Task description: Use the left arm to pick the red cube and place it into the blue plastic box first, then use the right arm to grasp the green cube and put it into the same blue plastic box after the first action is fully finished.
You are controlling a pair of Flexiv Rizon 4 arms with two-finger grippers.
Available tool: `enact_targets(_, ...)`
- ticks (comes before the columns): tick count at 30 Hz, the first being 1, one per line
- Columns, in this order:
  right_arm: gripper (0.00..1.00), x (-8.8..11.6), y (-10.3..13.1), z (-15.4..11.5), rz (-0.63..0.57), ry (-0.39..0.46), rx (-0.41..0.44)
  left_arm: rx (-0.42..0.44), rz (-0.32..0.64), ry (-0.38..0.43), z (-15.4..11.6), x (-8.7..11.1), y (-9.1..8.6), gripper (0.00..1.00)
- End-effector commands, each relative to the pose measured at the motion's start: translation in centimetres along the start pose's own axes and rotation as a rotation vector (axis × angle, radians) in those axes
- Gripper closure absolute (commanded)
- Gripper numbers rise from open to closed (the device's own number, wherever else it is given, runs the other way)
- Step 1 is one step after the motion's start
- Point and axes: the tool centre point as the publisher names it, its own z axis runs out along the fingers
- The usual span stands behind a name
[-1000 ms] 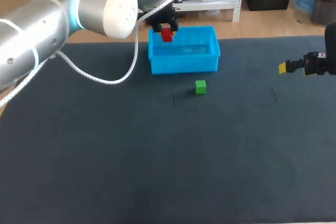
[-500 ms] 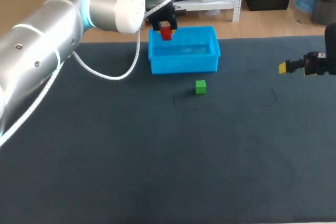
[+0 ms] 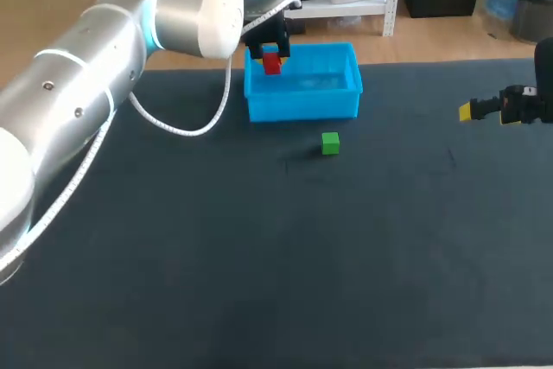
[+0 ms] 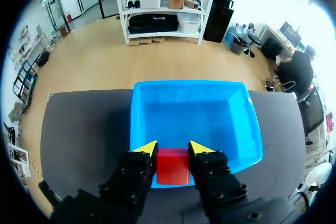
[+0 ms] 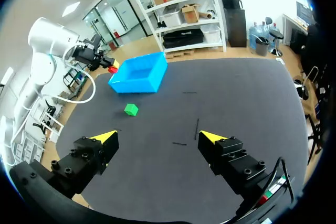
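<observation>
The robot's left arm [image 3: 104, 66] is a chain of rounded silver-grey metal segments dotted with small dark screws. It has a glowing light-blue ring [image 3: 149, 19] at one joint and a white end cap [image 3: 216, 10]. A thin white cable [image 3: 181, 131] loops off it. The left gripper [image 4: 173, 150] and right gripper [image 5: 158, 138] are black bolted blocks with bright yellow wedge-shaped tips.

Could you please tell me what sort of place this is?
Probably a robot test bench: a dark matted table with a blue plastic box, a small green cube and a grey robot arm.
</observation>
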Motion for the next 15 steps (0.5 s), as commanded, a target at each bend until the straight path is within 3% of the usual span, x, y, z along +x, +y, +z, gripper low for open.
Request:
enact_targets(1, 0.00, 0.00, -0.01, -0.01, 0.000, 0.001, 0.001, -0.012, 0.006, 0.024, 0.88, -0.84, -0.29, 1.00)
enact_targets(3, 0.00, 0.00, -0.01, -0.01, 0.000, 0.001, 0.001, -0.024, 0.008, 0.030, 1.12, -0.78, -0.24, 1.00)
enact_targets(5, 0.00, 0.00, -0.01, -0.01, 0.000, 0.001, 0.001, -0.031, 0.012, 0.034, 1.31, -0.74, -0.19, 0.57)
enact_targets(7, 0.00, 0.00, -0.01, -0.01, 0.000, 0.001, 0.001, -0.037, 0.012, 0.036, 1.49, -0.69, -0.13, 0.04)
enact_targets(8, 0.00, 0.00, -0.01, -0.01, 0.000, 0.001, 0.001, -0.037, 0.012, 0.036, 1.51, -0.68, -0.11, 0.00)
enact_targets(15, 0.00, 0.00, -0.01, -0.01, 0.000, 0.001, 0.001, -0.033, 0.015, 0.037, 1.16, -0.36, 0.05, 0.00)
